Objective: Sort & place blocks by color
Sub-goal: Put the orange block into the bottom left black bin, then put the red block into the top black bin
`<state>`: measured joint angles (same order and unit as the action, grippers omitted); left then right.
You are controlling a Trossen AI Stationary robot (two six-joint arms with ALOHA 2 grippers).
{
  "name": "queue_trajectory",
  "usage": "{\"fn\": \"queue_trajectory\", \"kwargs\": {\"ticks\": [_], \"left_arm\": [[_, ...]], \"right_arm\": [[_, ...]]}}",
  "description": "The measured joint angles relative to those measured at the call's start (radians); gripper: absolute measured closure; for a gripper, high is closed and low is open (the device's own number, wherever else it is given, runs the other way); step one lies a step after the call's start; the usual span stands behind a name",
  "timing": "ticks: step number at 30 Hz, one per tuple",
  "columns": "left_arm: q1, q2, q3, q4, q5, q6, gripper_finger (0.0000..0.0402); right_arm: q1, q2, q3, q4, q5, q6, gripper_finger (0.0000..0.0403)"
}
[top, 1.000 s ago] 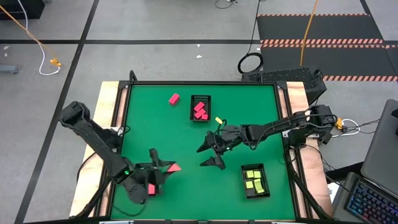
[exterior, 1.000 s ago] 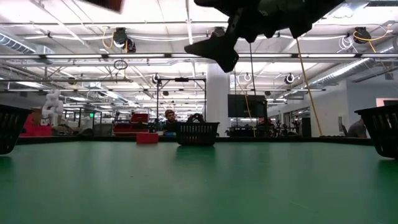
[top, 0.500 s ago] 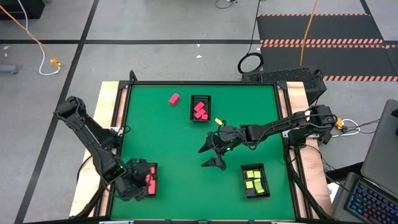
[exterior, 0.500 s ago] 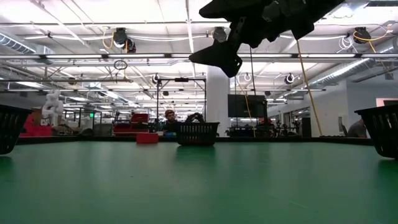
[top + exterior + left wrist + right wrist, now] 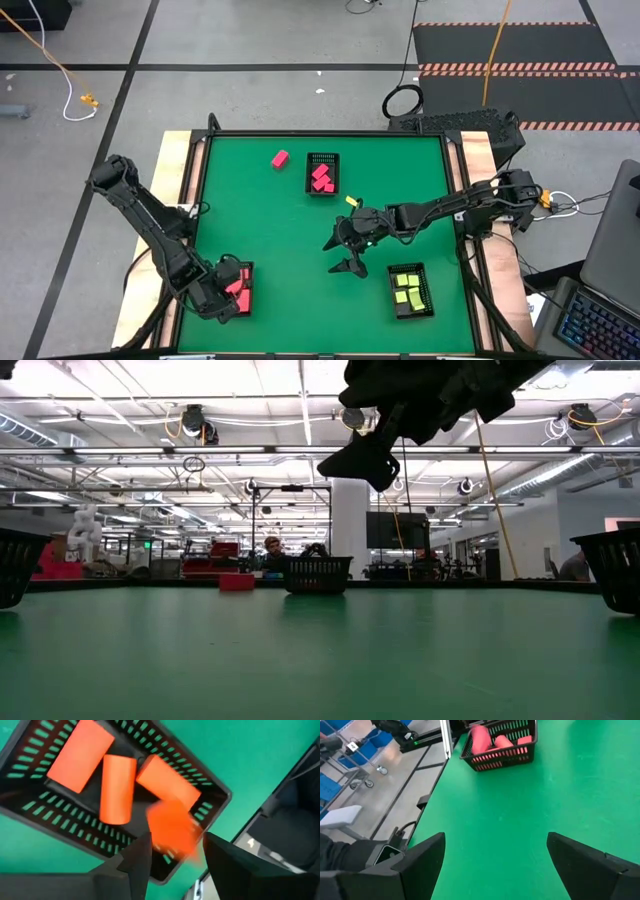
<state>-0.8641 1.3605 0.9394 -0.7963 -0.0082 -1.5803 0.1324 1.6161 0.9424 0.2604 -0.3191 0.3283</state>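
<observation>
Three black mesh trays [image 5: 322,174] are counted on the green table [image 5: 260,220]. Four coral-red blocks [image 5: 118,788] are seen at the near-left tray, four yellow-green blocks [image 5: 406,289] in the near-right one, and one magenta-pink block [image 5: 280,158] loose beside the far tray.

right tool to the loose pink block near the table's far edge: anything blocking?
Nothing visible. The right tool hangs open mid-table; bare green mat lies between it and the pink block. The magenta tray sits beside that line.
</observation>
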Motion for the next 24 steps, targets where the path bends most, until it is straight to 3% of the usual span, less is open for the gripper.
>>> {"fn": "queue_trajectory", "kwargs": {"ticks": [11, 18, 24], "left_arm": [[0.093, 0.0, 0.0, -0.083, 0.008, 0.099, 0.0154], [0.305, -0.021, 0.0, -0.074, -0.194, 0.334, 0.0134], [0.576, -0.069, 0.0, -0.108, -0.336, 0.446, 0.0133]], "right_arm": [[0.001, 0.0, 0.0, -0.028, 0.0, -0.033, 0.0062], [-0.013, 0.0, 0.0, -0.027, 0.001, -0.097, 0.0062], [-0.047, 0.0, 0.0, -0.027, 0.002, -0.117, 0.0062]]}}
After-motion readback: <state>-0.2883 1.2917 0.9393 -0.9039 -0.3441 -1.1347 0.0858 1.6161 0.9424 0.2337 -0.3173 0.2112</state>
